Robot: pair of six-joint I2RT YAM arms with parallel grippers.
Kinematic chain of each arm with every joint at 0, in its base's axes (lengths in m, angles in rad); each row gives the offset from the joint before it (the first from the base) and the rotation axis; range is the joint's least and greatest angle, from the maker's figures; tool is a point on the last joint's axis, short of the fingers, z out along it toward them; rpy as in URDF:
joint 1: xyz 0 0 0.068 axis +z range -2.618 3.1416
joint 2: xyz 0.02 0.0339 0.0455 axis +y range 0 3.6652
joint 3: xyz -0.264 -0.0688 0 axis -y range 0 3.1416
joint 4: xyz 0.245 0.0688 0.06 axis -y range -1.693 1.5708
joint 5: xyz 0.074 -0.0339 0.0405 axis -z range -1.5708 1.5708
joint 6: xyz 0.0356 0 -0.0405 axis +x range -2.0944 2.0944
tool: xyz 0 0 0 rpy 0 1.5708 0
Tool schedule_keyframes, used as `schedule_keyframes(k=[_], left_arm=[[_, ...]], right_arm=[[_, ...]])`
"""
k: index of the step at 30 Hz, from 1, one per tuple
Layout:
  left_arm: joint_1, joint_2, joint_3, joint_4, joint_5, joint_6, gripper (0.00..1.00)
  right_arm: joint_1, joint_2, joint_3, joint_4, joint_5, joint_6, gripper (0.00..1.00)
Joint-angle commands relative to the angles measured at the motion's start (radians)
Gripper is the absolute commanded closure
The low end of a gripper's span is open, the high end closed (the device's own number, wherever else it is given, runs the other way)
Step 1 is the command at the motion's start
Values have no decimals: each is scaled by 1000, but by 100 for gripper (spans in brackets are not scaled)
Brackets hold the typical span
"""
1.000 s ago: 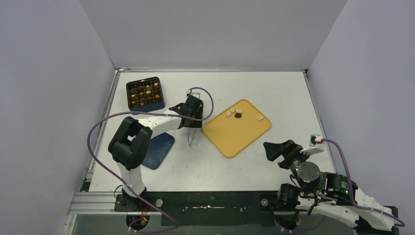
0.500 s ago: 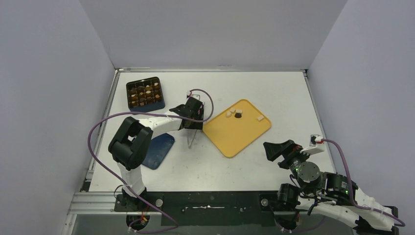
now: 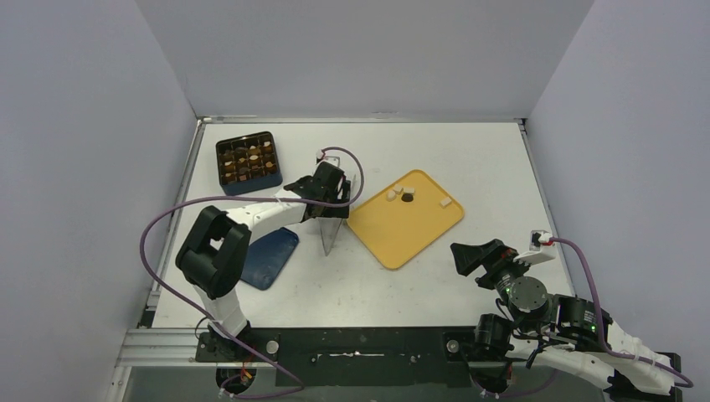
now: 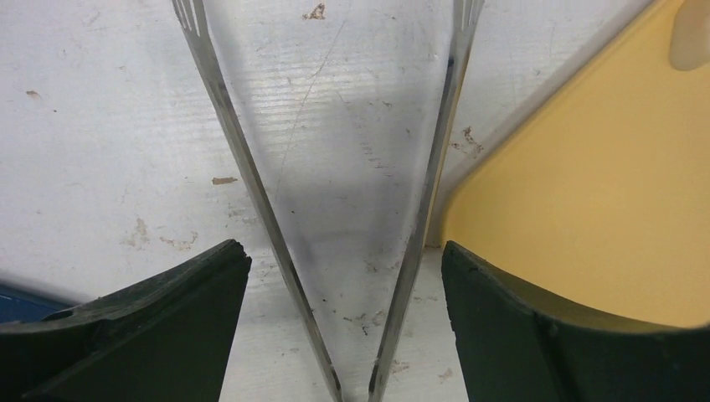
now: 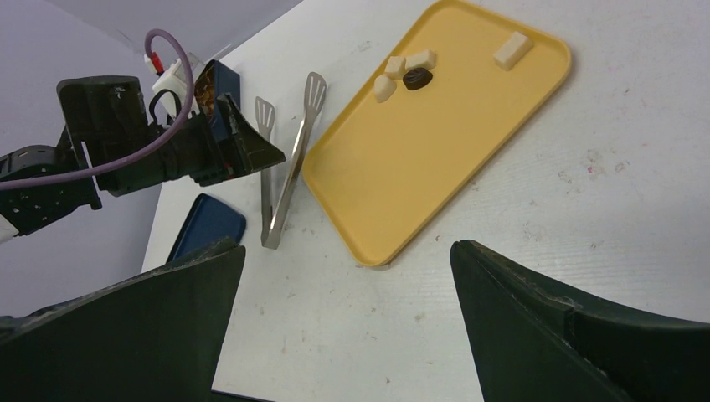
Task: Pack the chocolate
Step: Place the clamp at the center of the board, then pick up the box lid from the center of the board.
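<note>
Chocolate lies on the yellow tray: cream pieces and a dark piece near its far corner, another cream piece to the right. More chocolate fills the dark compartment box at the back left. Metal tongs lie on the table beside the tray's left edge. My left gripper straddles them, open, with both fingers clear of the spread tong arms. My right gripper hangs open and empty over the near right of the table, apart from the tray.
A blue lid lies flat left of the tongs, by the left arm's elbow. The left arm's purple cable loops out toward the left wall. Grey walls close in the table on three sides.
My left gripper has opened and let go of the tongs, whose arms have sprung wider apart on the table. The left elbow shifted slightly left. The right arm has not moved.
</note>
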Motion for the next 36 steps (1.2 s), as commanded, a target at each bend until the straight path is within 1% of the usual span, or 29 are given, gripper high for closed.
schedule_keyframes(k=[1,5,9,11,13,16,18,19,21,23,27,33,36], left_arm=[[-5,-88,23,-11,-26,-21,16],[-5,-135,26,-49,-75,-55,11],[4,-207,4,-101,-248,-138,5],[22,-236,-7,-129,-299,-192,4],[38,-264,-25,-139,-322,-226,4],[71,-311,-92,-118,-308,-289,12],[100,-348,-170,-68,-292,-366,20],[125,-366,-211,-35,-269,-400,25],[190,-385,-279,9,-196,-460,30],[239,-385,-317,22,-156,-491,34],[258,-366,-334,15,-184,-504,41],[265,-322,-342,77,-166,-482,45],[268,-286,-324,75,-168,-493,50]], right_arm=[[11,12,28,7,19,5,0],[11,10,27,10,17,2,0],[11,6,26,12,15,1,0],[11,4,25,13,15,-1,0],[11,2,25,13,18,-2,0],[11,-2,24,16,18,-3,0],[11,-5,23,18,16,-3,0],[11,-4,22,18,15,-3,0],[12,-5,23,18,16,-5,0],[12,-5,23,17,18,-4,0],[14,-4,23,17,17,-4,0],[13,5,26,11,24,1,0],[14,6,26,11,26,3,0]])
